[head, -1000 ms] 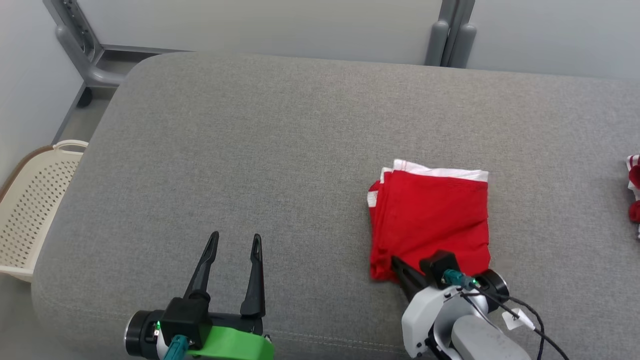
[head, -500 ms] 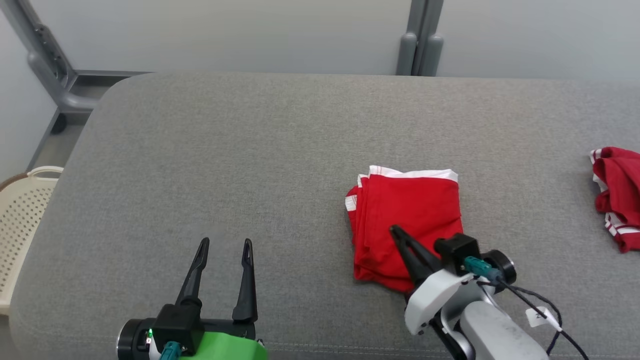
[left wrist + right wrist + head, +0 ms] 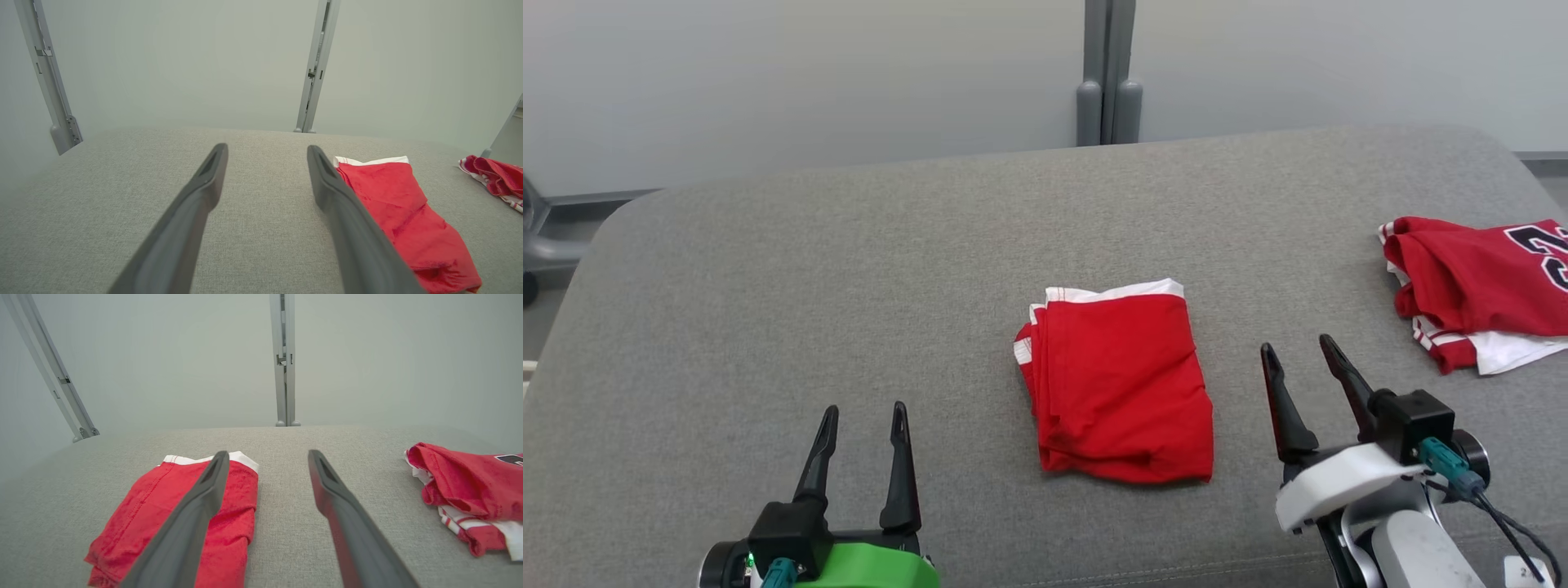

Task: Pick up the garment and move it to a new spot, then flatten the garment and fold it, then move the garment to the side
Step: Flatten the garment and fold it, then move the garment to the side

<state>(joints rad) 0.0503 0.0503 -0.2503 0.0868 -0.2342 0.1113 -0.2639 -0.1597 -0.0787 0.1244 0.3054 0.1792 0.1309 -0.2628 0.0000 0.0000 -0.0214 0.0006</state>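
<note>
Folded red garment [image 3: 1123, 392], white hem, flat on grey cushion [image 3: 849, 286]

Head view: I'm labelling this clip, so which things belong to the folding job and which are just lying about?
Job: folded red garment, left end effector, right end effector, both open; grey cushion underneath.
Lying about: crumpled red jersey at the right, grey post behind.

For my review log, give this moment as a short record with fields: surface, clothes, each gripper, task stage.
surface: grey cushion
target: garment, red with white band, folded, lying mid-cushion
other: jersey, red, crumpled, at the cushion's right end
left: left gripper open, empty, left of the garment, apart from it
right: right gripper open, empty, between garment and jersey, touching neither
stage: fold looks done; garment held by neither gripper
</note>
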